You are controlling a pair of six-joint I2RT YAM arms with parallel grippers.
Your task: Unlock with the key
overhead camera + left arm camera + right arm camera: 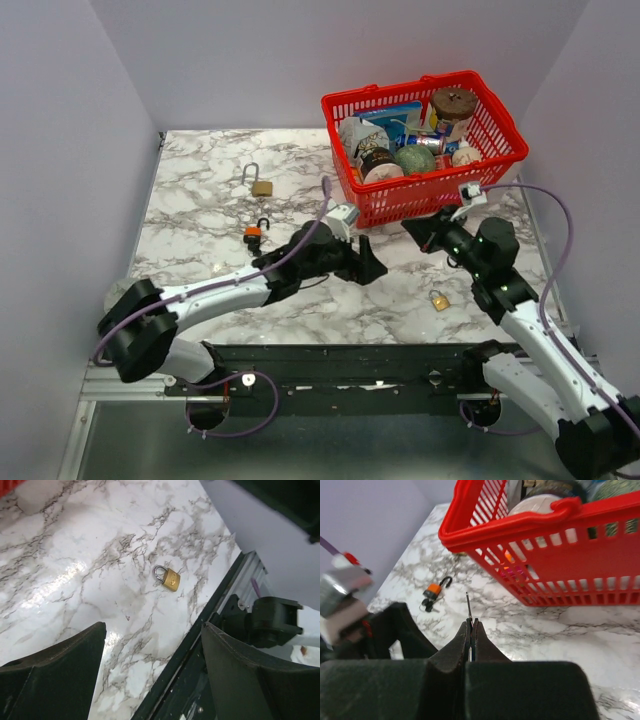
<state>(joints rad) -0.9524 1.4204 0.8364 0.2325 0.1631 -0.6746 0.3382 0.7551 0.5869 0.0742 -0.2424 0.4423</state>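
Note:
A small brass padlock [439,300] lies shut on the marble table [200,200] near the front right; the left wrist view also shows it [168,578]. My right gripper [420,229] is shut on a thin key [468,606], whose blade sticks out past the fingertips [465,635], held above the table in front of the basket. My left gripper [368,262] is open and empty at the table's middle, left of the small padlock; its wide-apart fingers [55,665] frame the table edge in the left wrist view. The two grippers are close, facing each other.
A red basket [420,205] full of groceries stands at the back right, just behind my right gripper [471,623]; it fills the upper right of the right wrist view. An orange padlock with keys [254,234] [434,591] and a larger brass padlock with raised shackle [260,184] lie at the left.

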